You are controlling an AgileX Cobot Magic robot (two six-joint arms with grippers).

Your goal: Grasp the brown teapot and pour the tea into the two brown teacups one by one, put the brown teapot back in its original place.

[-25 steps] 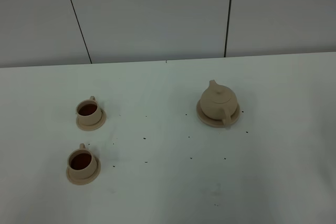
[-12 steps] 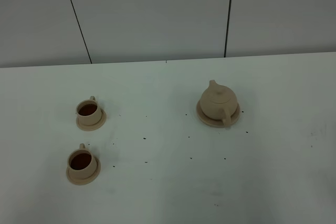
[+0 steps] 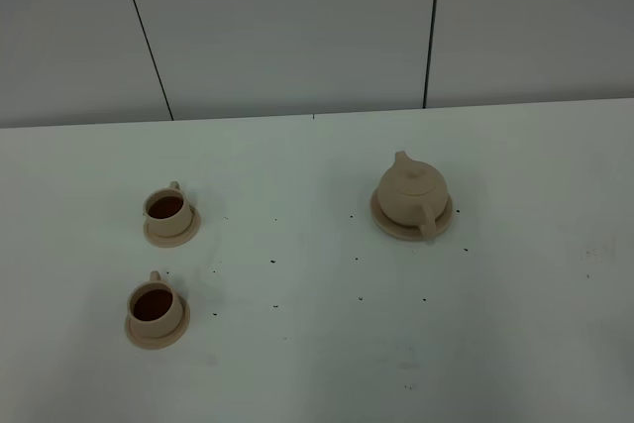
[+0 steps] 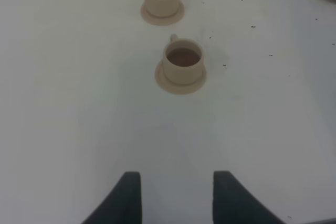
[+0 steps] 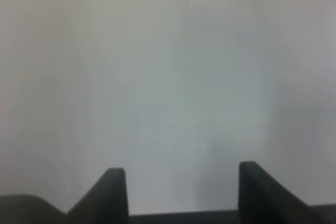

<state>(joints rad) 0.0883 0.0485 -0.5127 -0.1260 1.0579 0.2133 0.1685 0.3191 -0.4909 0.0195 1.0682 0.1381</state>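
From the high camera I saw the brown teapot [image 3: 411,190] seated on its wide saucer [image 3: 387,223] at the right of the white table [image 3: 317,364], and the two brown teacups [image 3: 165,207] [image 3: 153,305] on small saucers at the left — both dark with tea. No arm showed there. My left wrist camera showed the left gripper [image 4: 176,195] with jaws apart and empty, well short of the cups. The right gripper [image 5: 182,192] likewise stood apart over bare tabletop — I judged the job finished.
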